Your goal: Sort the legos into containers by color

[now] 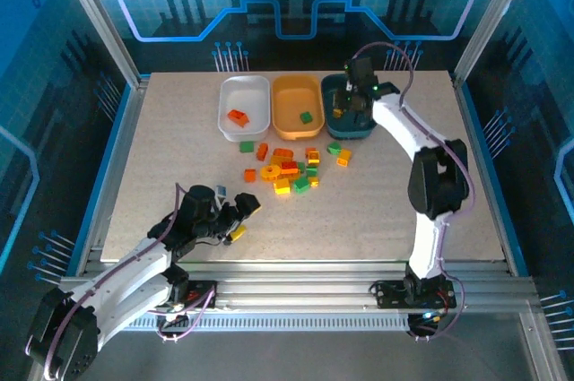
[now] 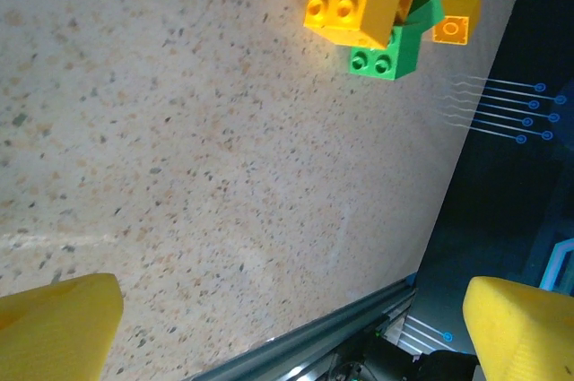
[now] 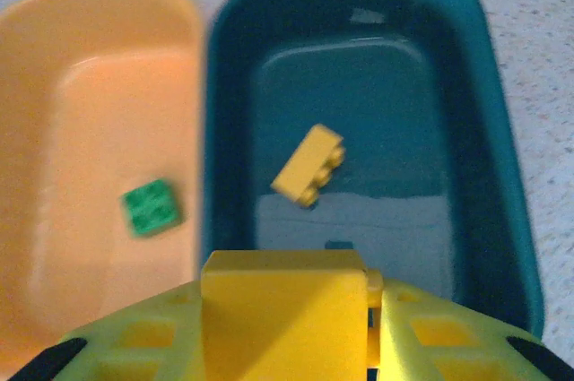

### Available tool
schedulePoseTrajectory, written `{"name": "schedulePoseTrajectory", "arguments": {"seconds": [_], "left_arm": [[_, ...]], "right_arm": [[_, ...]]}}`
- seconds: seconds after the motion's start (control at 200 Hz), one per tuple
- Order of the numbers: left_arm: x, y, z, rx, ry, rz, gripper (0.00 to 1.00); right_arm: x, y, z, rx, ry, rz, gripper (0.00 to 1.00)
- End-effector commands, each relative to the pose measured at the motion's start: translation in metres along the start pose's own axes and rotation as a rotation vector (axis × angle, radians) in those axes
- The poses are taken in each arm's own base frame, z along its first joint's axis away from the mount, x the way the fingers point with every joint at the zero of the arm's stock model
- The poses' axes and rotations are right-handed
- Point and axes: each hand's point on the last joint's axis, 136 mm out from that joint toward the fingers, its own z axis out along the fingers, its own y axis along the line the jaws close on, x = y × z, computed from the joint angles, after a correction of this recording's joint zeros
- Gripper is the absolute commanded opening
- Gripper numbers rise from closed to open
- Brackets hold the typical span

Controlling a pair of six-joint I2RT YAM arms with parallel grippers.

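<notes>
My right gripper (image 3: 289, 332) is shut on a yellow lego (image 3: 280, 296) and hangs over the dark teal container (image 3: 502, 130). One yellow lego (image 3: 308, 165) lies inside that container. A green lego (image 3: 151, 207) lies in the orange-yellow container (image 3: 90, 67), and an orange-red lego (image 1: 237, 116) lies in the white container (image 1: 244, 83). Several loose legos (image 1: 291, 170) in orange-red, green and yellow are heaped on the table in front of the containers. Low at the front left of the table, my left gripper (image 1: 242, 218) stands open with nothing between its fingers (image 2: 54, 318).
The three containers stand side by side at the back of the speckled table (image 1: 404, 202). In the left wrist view a yellow lego (image 2: 350, 0) and a green lego (image 2: 386, 56) lie ahead of the open jaws, and the table's metal front rail (image 2: 305, 345) runs close below.
</notes>
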Motion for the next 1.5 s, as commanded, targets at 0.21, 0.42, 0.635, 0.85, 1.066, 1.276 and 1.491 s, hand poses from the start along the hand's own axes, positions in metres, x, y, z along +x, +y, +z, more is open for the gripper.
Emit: {"name": "schedulePoseTrajectory", "arguments": {"seconds": [0.21,0.42,0.635,0.85,1.066,1.276,1.491], "left_arm": [[-0.018,-0.038,-0.004,0.050,-0.067,0.120,0.99],[-0.024,-0.029,0.009,0.016,-0.071,0.114,0.99],[-0.032,0.008,0.024,-0.052,-0.109,0.029,0.99],[-0.025,0.017,0.042,-0.052,-0.044,-0.011,0.99],[-0.025,0.006,0.060,-0.036,0.006,-0.012,0.99],[-0.030,0.005,0.063,-0.012,-0.027,-0.030,0.99],[-0.035,-0.010,0.050,-0.026,-0.054,0.026,0.99]], "right_arm": [[-0.001,-0.024,-0.021,-0.057,0.034,0.054,0.75],[0.054,0.033,-0.071,-0.098,-0.036,-0.062,0.74],[0.179,0.133,-0.070,-0.249,0.107,-0.517,0.75],[0.209,0.142,-0.058,-0.214,0.198,-0.584,0.70],[0.232,0.128,-0.036,-0.044,0.222,-0.689,0.68],[0.247,0.129,-0.026,-0.104,0.265,-0.636,0.60],[0.252,0.132,-0.027,-0.133,0.275,-0.614,0.42]]}}
